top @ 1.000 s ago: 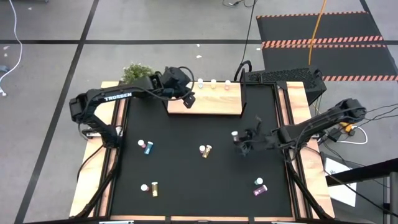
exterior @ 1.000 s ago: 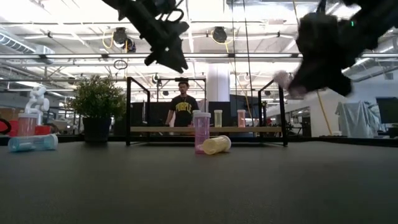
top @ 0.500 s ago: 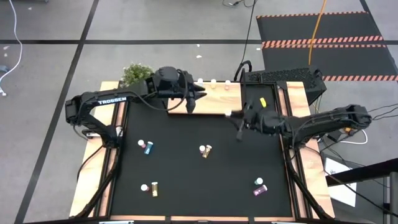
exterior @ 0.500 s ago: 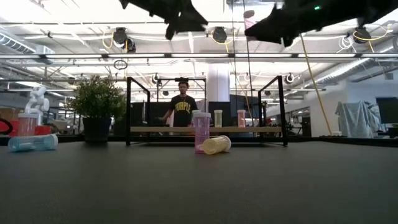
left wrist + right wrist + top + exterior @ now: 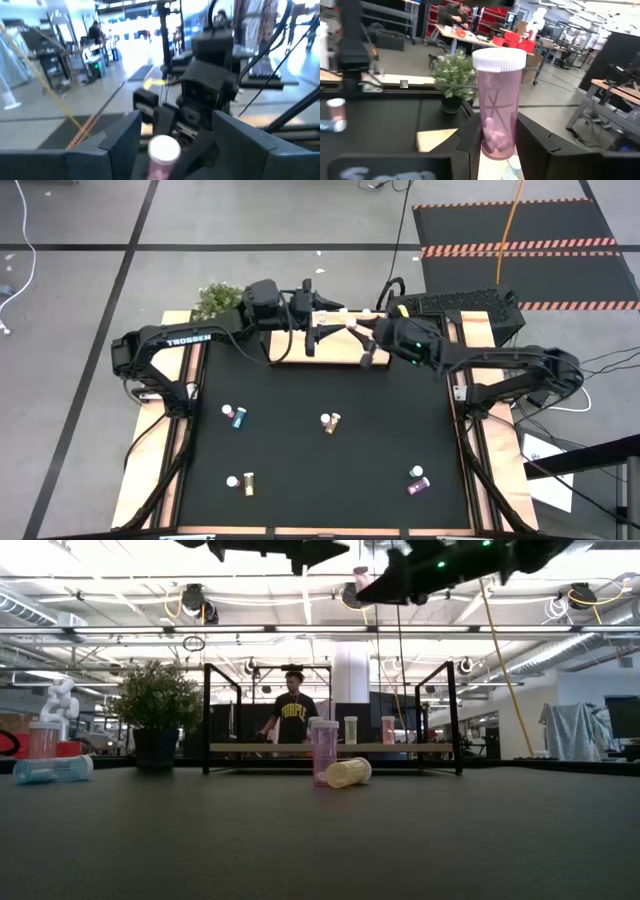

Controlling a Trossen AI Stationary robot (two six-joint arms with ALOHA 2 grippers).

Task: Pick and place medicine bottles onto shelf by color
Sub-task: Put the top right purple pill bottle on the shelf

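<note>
High view: both arms are seen meeting above the shelf (image 5: 330, 348), a light wooden board at the far edge of the tabletop (image 5: 300, 450). The left gripper (image 5: 322, 307) is reached over the shelf's far side, and the right gripper (image 5: 362, 340) is held just beside it, over the shelf's right half. Two small bottles (image 5: 343, 312) are seen standing along the shelf's far edge. On the black tabletop, bottle pairs are left near the left edge (image 5: 234, 414), at the centre (image 5: 329, 421), near the front left corner (image 5: 241, 480) and near the front right corner (image 5: 417, 478). A potted plant (image 5: 217, 297) is set at the far left corner.

Low view: the shelf (image 5: 330, 748) is seen behind a standing pink bottle (image 5: 324, 751) and a lying yellow bottle (image 5: 348, 773); both arms are held high above. A person (image 5: 293, 710) is seen beyond the tabletop.

Left wrist view: the left gripper (image 5: 170, 132) is seen released, its fingers spread, with a white-capped pink-purple bottle (image 5: 163, 156) between them; whether they touch it cannot be told.

Right wrist view: the right gripper (image 5: 496, 135) is seen grasping an upright pink-purple bottle (image 5: 497, 110) with a white cap
</note>
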